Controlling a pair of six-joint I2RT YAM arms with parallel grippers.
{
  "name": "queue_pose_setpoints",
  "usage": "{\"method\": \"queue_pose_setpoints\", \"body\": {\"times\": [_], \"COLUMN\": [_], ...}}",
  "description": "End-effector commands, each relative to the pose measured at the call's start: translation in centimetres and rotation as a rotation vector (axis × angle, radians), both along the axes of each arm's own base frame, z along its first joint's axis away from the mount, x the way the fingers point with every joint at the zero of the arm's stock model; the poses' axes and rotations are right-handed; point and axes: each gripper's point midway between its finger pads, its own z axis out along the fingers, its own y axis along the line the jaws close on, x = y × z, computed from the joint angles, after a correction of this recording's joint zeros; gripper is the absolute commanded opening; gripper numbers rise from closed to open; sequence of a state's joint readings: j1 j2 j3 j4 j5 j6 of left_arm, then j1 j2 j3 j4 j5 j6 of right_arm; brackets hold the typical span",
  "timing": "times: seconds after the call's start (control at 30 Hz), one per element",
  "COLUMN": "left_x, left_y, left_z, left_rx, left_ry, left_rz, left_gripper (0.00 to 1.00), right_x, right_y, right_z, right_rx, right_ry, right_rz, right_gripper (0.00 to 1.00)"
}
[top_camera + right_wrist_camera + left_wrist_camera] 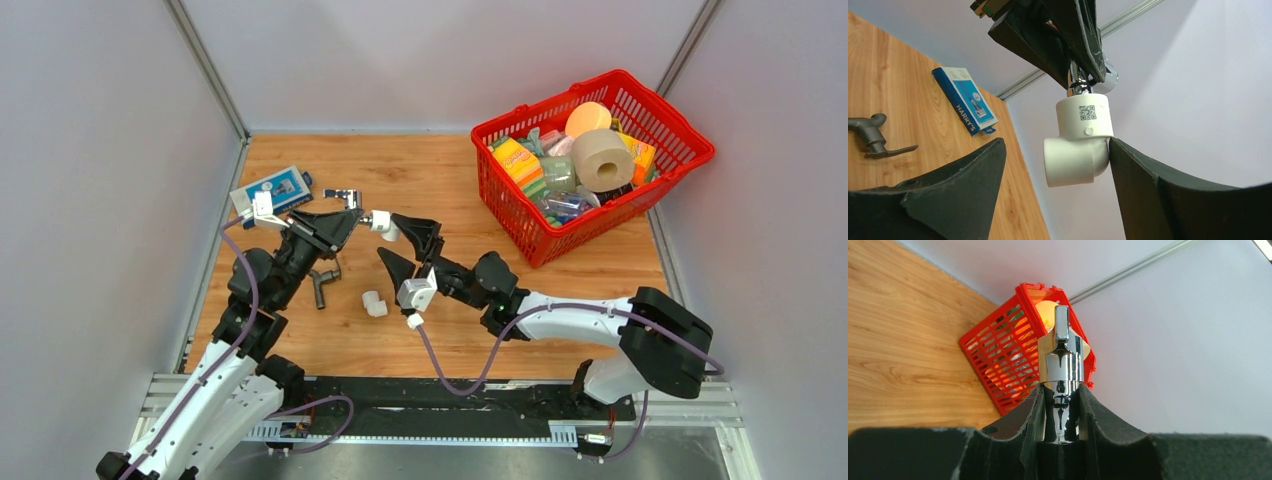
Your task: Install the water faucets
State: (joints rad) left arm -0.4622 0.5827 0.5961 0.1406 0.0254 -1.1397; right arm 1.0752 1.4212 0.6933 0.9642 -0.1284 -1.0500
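Nearest the arm bases, a loose white elbow fitting (374,303) lies on the wooden table (470,180); just to its left lies the dark grey faucet (322,284), well apart from both grippers. Farther in, the left gripper (1060,388) is clamped narrow on the chrome faucet (1062,360), whose body sits between the fingers with its small handle sticking out past the tips; the faucet's other end enters the top of a second white elbow (1079,140). The right gripper (1055,150) stands wide around that elbow; its right finger (1148,190) touches the elbow's side, while the left finger is apart from it. Beyond, a blue box (272,188) lies at the far left; a filled red basket (590,225) sits at the far right.
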Motion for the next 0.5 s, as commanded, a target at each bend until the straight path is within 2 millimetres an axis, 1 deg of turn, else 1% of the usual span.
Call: {"method": "queue_pose_setpoints", "body": {"times": [0.0, 0.13, 0.27, 0.37, 0.47], "left_x": [-1.2, -1.6, -2.0, -2.3, -2.3], "left_y": [-0.1, 0.0, 0.3, -0.1, -0.3], "left_z": [4.1, 4.5, 4.7, 4.8, 4.8], "left_rx": [-0.072, -0.059, -0.041, -0.013, 0.02], "left_ry": [-0.115, -0.124, -0.143, -0.162, -0.182], "left_rz": [-0.036, -0.042, -0.037, -0.057, -0.067], "left_gripper": [0.0, 0.0, 0.0, 0.0, 0.0], "right_x": [0.7, 1.6, 1.9, 1.7, 1.3], "right_y": [0.0, -0.1, 0.5, 0.8, 1.1], "right_z": [2.5, 2.5, 2.5, 2.7, 2.8], "right_rx": [0.059, 0.078, 0.09, 0.092, 0.085], "right_ry": [-0.075, -0.093, -0.063, -0.026, 0.018], "right_rz": [-0.056, -0.101, -0.092, -0.062, -0.03], "right_gripper": [0.78, 0.74, 0.68, 0.57, 0.44]}}
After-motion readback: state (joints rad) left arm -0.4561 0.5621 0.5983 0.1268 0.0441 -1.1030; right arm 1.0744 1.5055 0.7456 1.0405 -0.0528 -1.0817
